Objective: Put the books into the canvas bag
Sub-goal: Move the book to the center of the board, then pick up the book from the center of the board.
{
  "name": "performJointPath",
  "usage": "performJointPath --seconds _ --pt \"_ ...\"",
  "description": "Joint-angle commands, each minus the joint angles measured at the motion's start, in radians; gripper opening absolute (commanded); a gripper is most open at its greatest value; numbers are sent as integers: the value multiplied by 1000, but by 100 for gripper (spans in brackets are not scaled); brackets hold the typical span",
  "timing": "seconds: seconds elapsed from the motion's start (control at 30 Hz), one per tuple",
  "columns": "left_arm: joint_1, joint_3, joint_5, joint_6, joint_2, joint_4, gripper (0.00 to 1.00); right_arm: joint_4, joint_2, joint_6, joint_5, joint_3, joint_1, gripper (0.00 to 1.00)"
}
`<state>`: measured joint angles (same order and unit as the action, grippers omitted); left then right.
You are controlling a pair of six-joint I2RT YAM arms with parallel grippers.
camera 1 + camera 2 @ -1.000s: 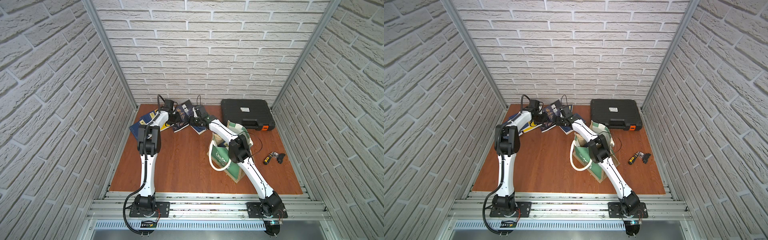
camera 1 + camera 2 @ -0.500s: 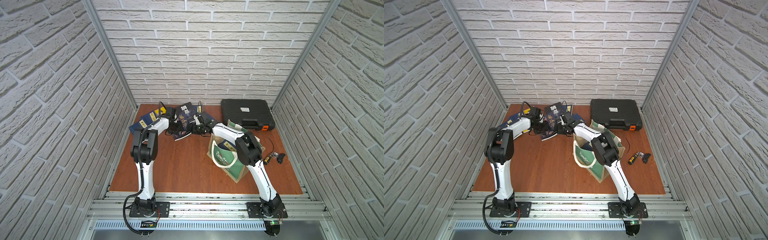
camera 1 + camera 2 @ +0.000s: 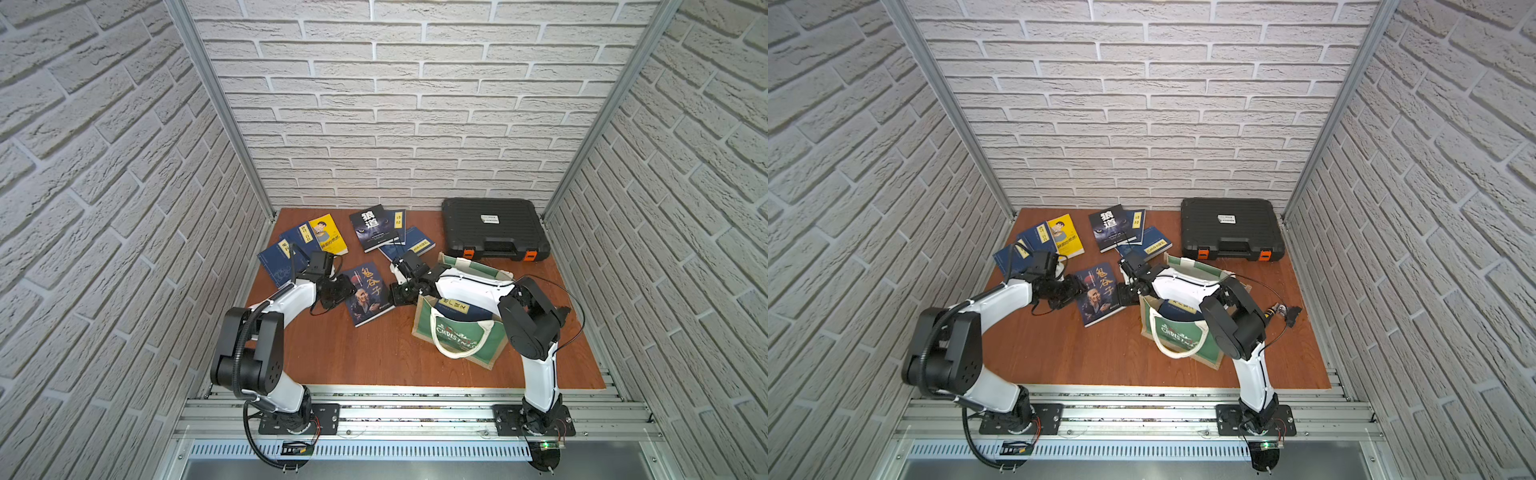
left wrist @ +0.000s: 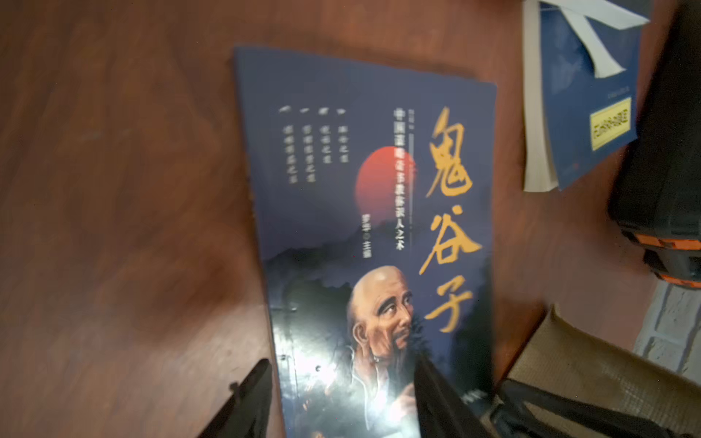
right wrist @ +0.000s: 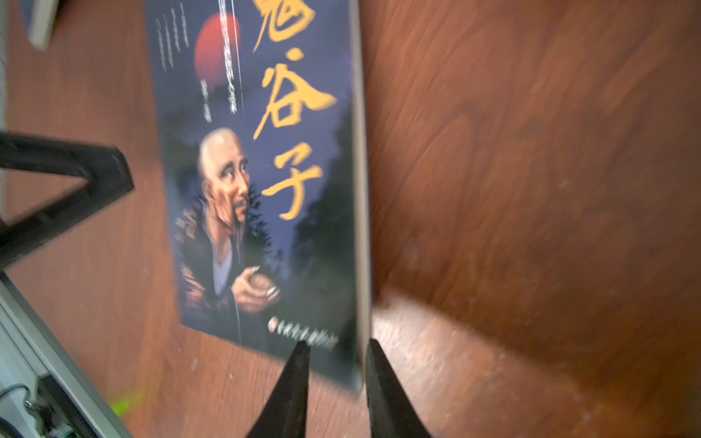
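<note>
Books [image 3: 372, 227] for the canvas bag [image 3: 465, 338]: early going, by the look of it.
Bag upright at near right, with one navy, yellow-labelled paperback [image 3: 454, 306] showing in its mouth; loose on the wooden tabletop [image 3: 332, 353], some seven more, clustered far left and far centre. Flat at mid-table, just left of the bag: the gold-lettered book [image 3: 368, 293], flanked by both grippers. Left gripper [image 4: 343, 360]: spread wide, straddling its left edge, clamping nothing. Right gripper [image 5: 337, 343]: parted only slightly about its right near corner, apparently not pinching.
</note>
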<state>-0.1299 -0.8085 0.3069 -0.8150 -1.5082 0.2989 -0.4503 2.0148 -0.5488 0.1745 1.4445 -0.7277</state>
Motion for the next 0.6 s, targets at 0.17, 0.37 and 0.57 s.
performJointPath --seconds 0.17,0.37,0.57 --pt "92 144 188 -71 53 -214 61 -155 70 67 -88 156 -14 41" --pt "112 157 226 -66 17 -258 61 -199 192 79 -55 268 -13 41" --pt "121 174 216 -43 -54 -263 60 -187 236 68 -15 257 -19 31"
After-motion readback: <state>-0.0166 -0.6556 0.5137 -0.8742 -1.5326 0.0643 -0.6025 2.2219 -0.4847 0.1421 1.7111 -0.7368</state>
